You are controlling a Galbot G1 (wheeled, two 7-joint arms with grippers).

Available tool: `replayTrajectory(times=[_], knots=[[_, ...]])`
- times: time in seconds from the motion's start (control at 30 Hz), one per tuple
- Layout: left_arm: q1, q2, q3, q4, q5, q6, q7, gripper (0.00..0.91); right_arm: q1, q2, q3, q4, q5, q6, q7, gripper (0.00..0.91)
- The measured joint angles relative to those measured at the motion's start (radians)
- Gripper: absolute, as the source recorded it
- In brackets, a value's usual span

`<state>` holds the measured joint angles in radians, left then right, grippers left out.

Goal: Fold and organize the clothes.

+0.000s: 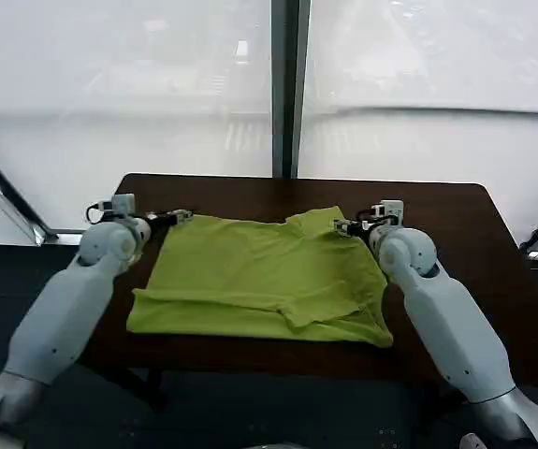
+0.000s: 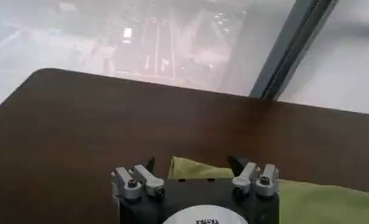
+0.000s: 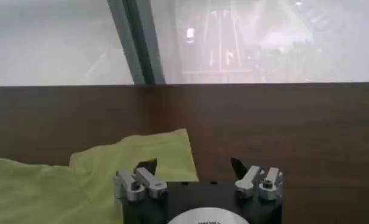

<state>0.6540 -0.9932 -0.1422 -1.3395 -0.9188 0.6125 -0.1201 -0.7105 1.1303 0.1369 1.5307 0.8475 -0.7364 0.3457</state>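
Shirt (image 1: 259, 276) flat on counter (image 1: 456, 224), long side across. Left pincer (image 1: 177, 217) spread at far left corner, right pincer (image 1: 343, 225) spread at far right corner. Equally near.

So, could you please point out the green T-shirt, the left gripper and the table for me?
green T-shirt (image 1: 250, 276): head view, middle of the fabric.
left gripper (image 1: 177, 218): head view, between its fingertips.
table (image 1: 437, 215): head view, bare top.

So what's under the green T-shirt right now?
The T-shirt lies on the dark wooden table, which shows bare around it. Whatever the fabric covers, including any print, is hidden.
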Motion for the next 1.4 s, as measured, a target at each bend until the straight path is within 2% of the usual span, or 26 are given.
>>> replayTrajectory(times=[0.03, 0.1, 0.13, 0.17, 0.2, 0.37, 0.57, 0.8, 0.9, 1.2, 1.4], knots=[[0.001, 0.000, 0.000, 0.000, 0.000, 0.000, 0.000, 0.166, 0.000, 0.001, 0.000, -0.001, 0.000, 0.000, 0.000, 0.429], [0.003, 0.000, 0.000, -0.003, 0.000, 0.001, 0.000, 0.146, 0.000, 0.003, 0.001, -0.001, 0.000, 0.000, 0.000, 0.371], [0.004, 0.000, 0.000, -0.005, 0.000, 0.002, 0.000, 0.137, 0.000, 0.004, 0.001, -0.002, 0.000, 0.000, 0.000, 0.263], [0.006, 0.000, 0.000, -0.007, 0.000, 0.002, 0.000, 0.088, 0.000, 0.005, 0.002, -0.002, 0.000, 0.000, 0.000, 0.137], [0.006, 0.001, -0.001, -0.008, 0.000, 0.002, 0.000, 0.020, 0.000, 0.005, 0.003, -0.001, -0.001, 0.000, 0.000, 0.098], [0.008, 0.004, -0.002, -0.014, 0.000, 0.001, 0.001, 0.000, -0.011, 0.005, 0.012, 0.007, -0.018, 0.000, -0.019, 0.010], [0.015, 0.006, -0.014, -0.030, -0.001, -0.004, 0.001, 0.000, -0.037, -0.013, 0.036, 0.042, -0.031, 0.001, -0.085, 0.000], [0.048, 0.033, -0.053, -0.096, -0.030, -0.004, -0.010, 0.000, -0.087, -0.041, 0.067, 0.112, -0.041, 0.135, -0.116, 0.000], [0.080, 0.053, -0.081, -0.149, -0.061, -0.004, -0.026, 0.000, -0.112, -0.052, 0.082, 0.147, -0.055, 0.170, -0.133, 0.000], [0.258, 0.115, -0.213, -0.350, -0.112, -0.005, -0.026, 0.000, -0.208, -0.094, 0.128, 0.269, -0.068, 0.178, -0.140, 0.000], [0.407, 0.144, -0.323, -0.478, -0.125, -0.021, -0.013, 0.000, -0.326, -0.143, 0.178, 0.393, -0.079, 0.174, -0.142, 0.000]])
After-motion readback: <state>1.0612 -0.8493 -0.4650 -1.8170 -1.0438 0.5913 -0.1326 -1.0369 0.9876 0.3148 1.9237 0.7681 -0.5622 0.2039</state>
